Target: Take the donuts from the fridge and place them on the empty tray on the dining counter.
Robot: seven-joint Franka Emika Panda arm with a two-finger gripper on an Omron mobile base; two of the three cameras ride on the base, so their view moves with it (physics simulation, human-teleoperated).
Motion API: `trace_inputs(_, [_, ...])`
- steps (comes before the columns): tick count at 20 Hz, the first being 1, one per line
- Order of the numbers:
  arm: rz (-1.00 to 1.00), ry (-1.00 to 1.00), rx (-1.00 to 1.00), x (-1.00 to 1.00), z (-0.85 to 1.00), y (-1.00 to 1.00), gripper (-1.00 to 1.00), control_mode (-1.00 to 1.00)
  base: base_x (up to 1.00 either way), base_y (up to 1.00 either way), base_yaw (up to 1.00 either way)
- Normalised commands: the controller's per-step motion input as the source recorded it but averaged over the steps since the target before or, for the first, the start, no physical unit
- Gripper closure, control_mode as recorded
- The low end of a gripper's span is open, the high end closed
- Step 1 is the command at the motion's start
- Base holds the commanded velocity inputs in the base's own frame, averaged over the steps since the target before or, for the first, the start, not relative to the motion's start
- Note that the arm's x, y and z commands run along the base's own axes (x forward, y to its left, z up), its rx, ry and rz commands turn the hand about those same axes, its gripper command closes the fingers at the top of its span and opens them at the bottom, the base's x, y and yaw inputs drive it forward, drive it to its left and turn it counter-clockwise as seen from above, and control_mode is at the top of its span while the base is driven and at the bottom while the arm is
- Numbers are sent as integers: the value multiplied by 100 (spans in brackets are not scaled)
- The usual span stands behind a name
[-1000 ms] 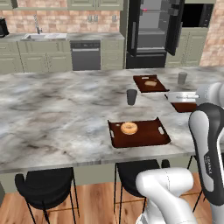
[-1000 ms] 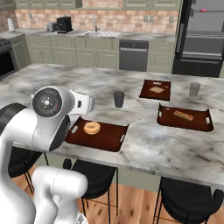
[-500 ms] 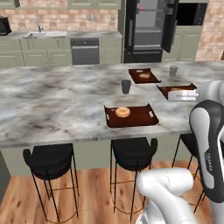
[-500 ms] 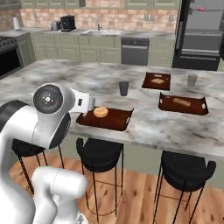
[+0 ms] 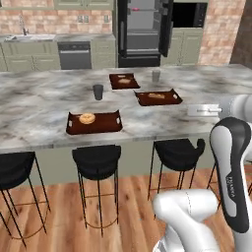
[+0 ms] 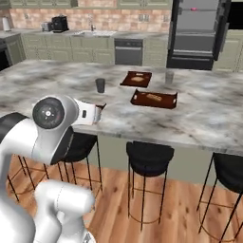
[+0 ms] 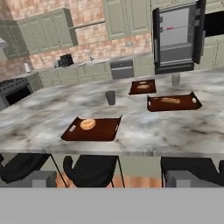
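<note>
An orange-tan donut [image 5: 87,118] [image 7: 87,124] lies at the left end of the dark brown tray [image 5: 106,123] [image 7: 103,129] near the front edge of the dining counter [image 5: 44,103] [image 7: 144,127]. The black fridge [image 5: 142,29] [image 6: 197,33] [image 7: 177,37] stands at the far wall with its doors open; a small pink spot [image 6: 193,8] shows on an upper shelf. My gripper [image 5: 191,110] [image 6: 101,112] [image 7: 111,179] hangs back from the counter's front edge, above the stools. It is open, with nothing between its fingers.
Two more trays with pale pastries [image 5: 123,80] [image 5: 157,97] lie further back on the counter, beside a dark cup [image 5: 98,91] and a grey cup [image 5: 156,76]. Black stools [image 5: 96,157] [image 5: 174,150] stand under the counter's edge. Wood floor lies beneath them.
The whole picture has shifted: the base has backed away from the counter, so the tray and counter look farther off. The donut stays on the tray and the gripper stays open.
</note>
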Motion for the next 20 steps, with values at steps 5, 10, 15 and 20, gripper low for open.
trace_inputs(5, [0, 0, 0, 0, 0, 0, -100, 100, -5, -100, -11])
trace_inputs(10, [0, 0, 0, 0, 0, 0, -100, 100, -3, -100, -14])
trace_inputs(15, [0, 0, 0, 0, 0, 0, -100, 100, -8, -100, -14])
trace_inputs(20, [0, 0, 0, 0, 0, 0, -100, 100, -7, -100, -12])
